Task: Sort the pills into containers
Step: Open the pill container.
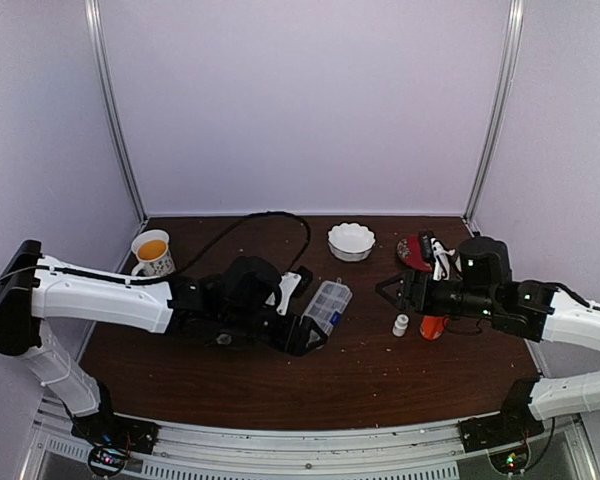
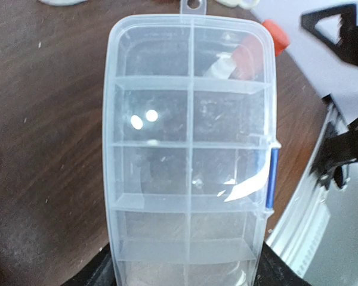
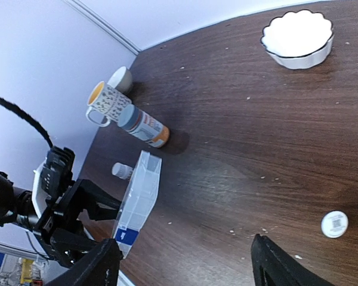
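Observation:
The clear organizer box (image 2: pixel 188 149), the container, fills the left wrist view with its lid down. My left gripper (image 2: pixel 188 275) is shut on its near end, a black finger against each long side. From the right wrist the box (image 3: pixel 137 199) stands tilted on its edge above the table. Overhead, the left gripper (image 1: pixel 308 333) holds the box (image 1: pixel 330 303) at table centre. Tiny pale flecks (image 3: pixel 267 229) lie scattered on the dark wood. My right gripper (image 3: pixel 185 268) is open with nothing between its fingers. It hovers right of the box (image 1: pixel 388 290).
An orange bottle (image 1: pixel 432 327) and a small white bottle (image 1: pixel 401 325) stand below the right gripper. A white scalloped bowl (image 1: pixel 351 240) sits at the back. A patterned mug (image 1: pixel 152 252) is at the back left. A white cap (image 3: pixel 334 223) lies on the wood.

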